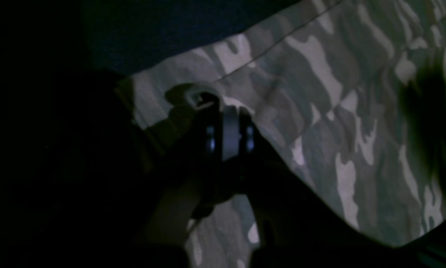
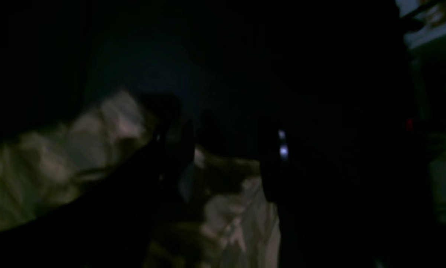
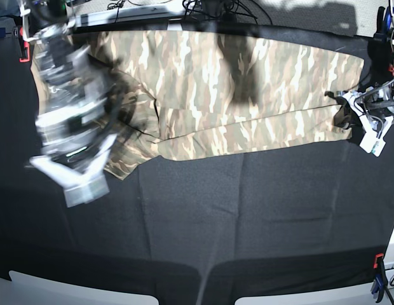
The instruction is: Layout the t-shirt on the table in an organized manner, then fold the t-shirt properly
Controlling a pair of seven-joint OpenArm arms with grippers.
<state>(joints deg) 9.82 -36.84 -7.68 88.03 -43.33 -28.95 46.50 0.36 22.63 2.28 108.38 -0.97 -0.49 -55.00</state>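
The near half of the wide bench (image 3: 203, 210), spread with black cloth, lies bare, with an orange and blue clamp (image 3: 377, 279) fixed at its near corner on the left arm's side and an orange clamp (image 3: 22, 44) at the far edge on the right arm's side. Beyond the middle, the soft camouflage t-shirt (image 3: 197, 82) in tan, cream and olive lies stretched across the far part of the bench, mostly flat, its lower hem folded up into a band along the near edge, and its end on the right arm's side bunched and rumpled. A dark shadow falls across the middle of the cloth. The left tool (image 3: 346, 117), on the base view's right, hangs a little above the bench at the shirt's end, clenched on a corner of the t-shirt; in the left wrist view the left tool (image 1: 230, 123) has its fingers pressed together with a small curl of the cloth's edge poking out beside them, and the camouflage fabric (image 1: 319, 111) spreads away flat past it. The right tool (image 3: 76, 175), blurred in the base view, hangs above the rumpled end with its dark fingers part open; in the dim right wrist view its jaws stand apart over the crumpled cloth (image 2: 230, 208), gripping nothing.
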